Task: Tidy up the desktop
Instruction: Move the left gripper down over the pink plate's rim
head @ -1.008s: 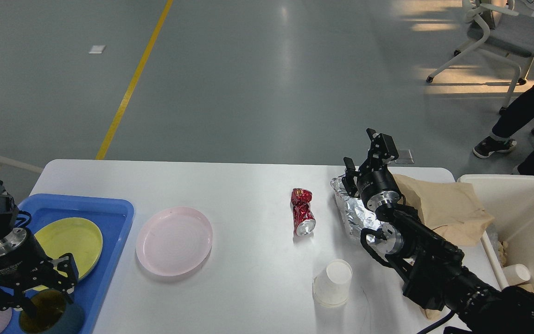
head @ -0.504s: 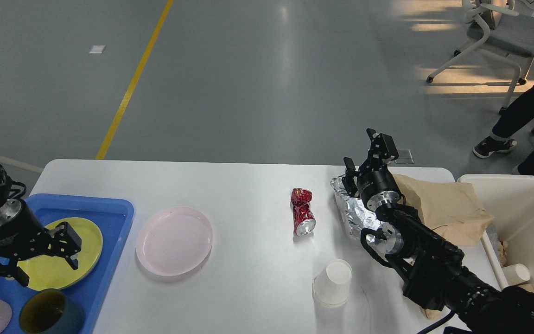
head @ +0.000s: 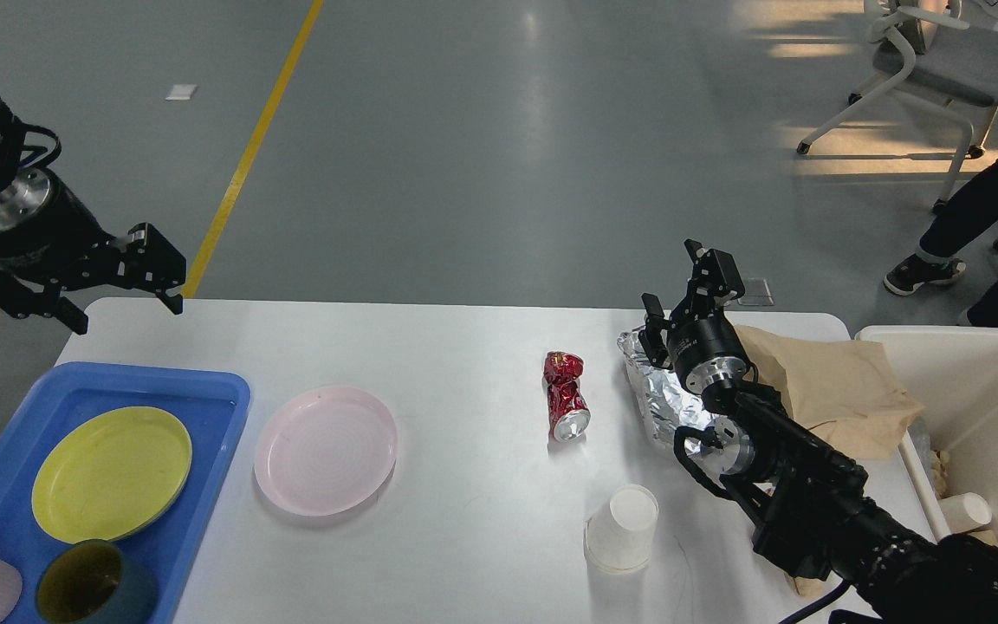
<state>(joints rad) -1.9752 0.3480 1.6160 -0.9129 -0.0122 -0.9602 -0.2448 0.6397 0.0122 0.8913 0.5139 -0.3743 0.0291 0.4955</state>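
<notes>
Crosswise, the desktop, long axis left-right (left pincer, right pincer: both agape, empty).

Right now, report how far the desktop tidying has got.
Done: yellow plate and two cups sit in the blue tray. In hand: nothing; left gripper and right gripper are open. Left on the desktop: pink plate, crushed can, paper cup, foil, brown bag.

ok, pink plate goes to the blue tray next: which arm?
Left, probably. The pink plate lies beside the blue tray on the left half of the desktop; the left gripper hovers there, jaws open. The right gripper is far off by the foil.
</notes>
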